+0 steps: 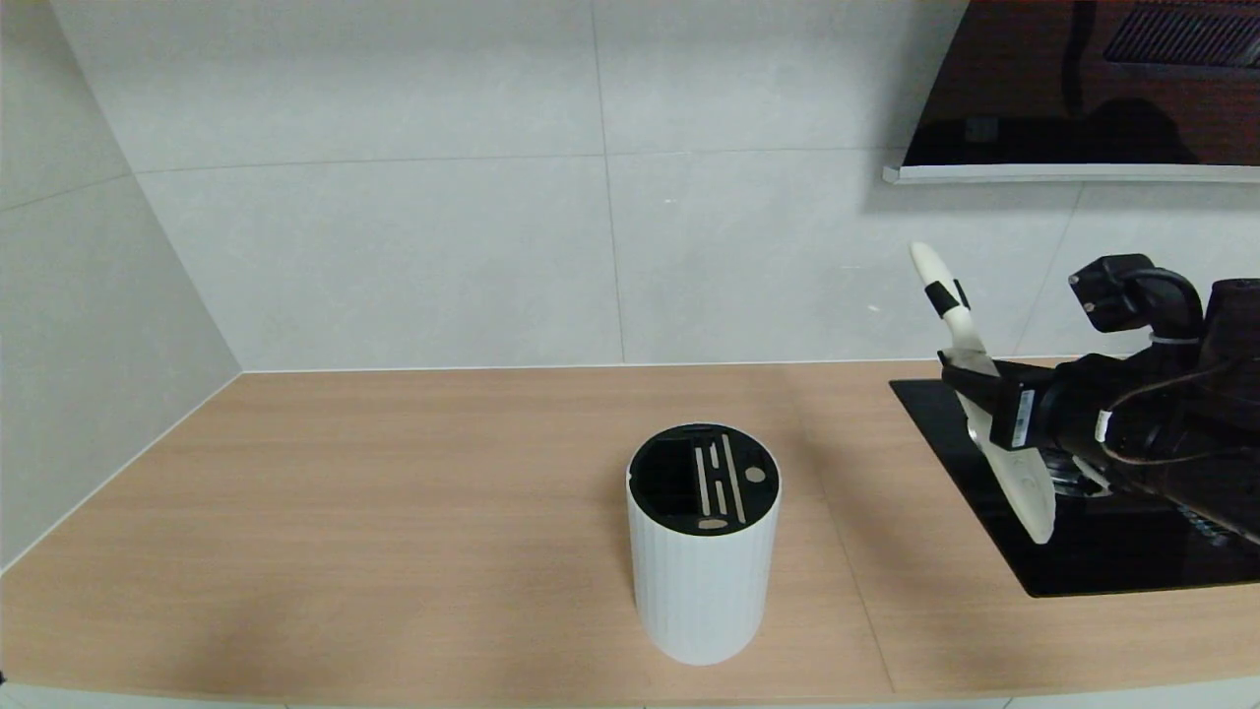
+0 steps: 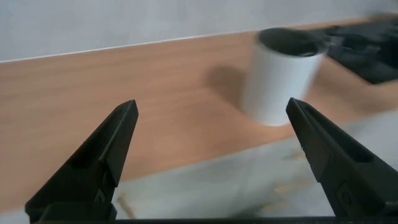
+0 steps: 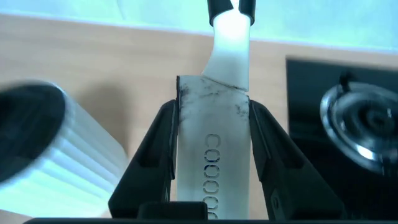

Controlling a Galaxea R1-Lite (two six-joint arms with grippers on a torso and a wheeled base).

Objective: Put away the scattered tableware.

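While the right gripper [image 1: 976,390] sits at the right edge of the head view, its fingers pinch a white knife [image 1: 1029,487] by the two edges of the blade, one finger on each edge. The right wrist view shows this clearly: the black fingers [image 3: 163,140] press on both edges of the blade [image 3: 211,149], with no gap.

Knife orientation in the head view: it's tilted, with the white handle [image 1: 937,281] and its black band pointing to the upper left against the wall tiles [image 1: 394,256]. The blade tip points to the lower right, over the left part of the black cooktop [image 1: 1102,566]. The blade has grey smudges near the handle end and a row of oval marks along its length.

The holder [image 1: 704,561] is a white ribbed cylinder standing upright at lower centre of the head view, on the wood counter [image 1: 394,512]. It's well apart from the knife, to its left. Its black top has one large opening, several narrow slots and two small holes. Nothing is visible in the slots.

The left gripper [image 2: 211,107] has its fingers spread wide and holds nothing. In its own view the holder [image 2: 280,81] shows between the two fingertips, farther off on the counter, with the cooktop [image 2: 367,53] beyond it.

A round burner [image 3: 367,124] on the cooktop shows in the right wrist view. A dark range hood [image 1: 1083,89] hangs at upper right of the head view.
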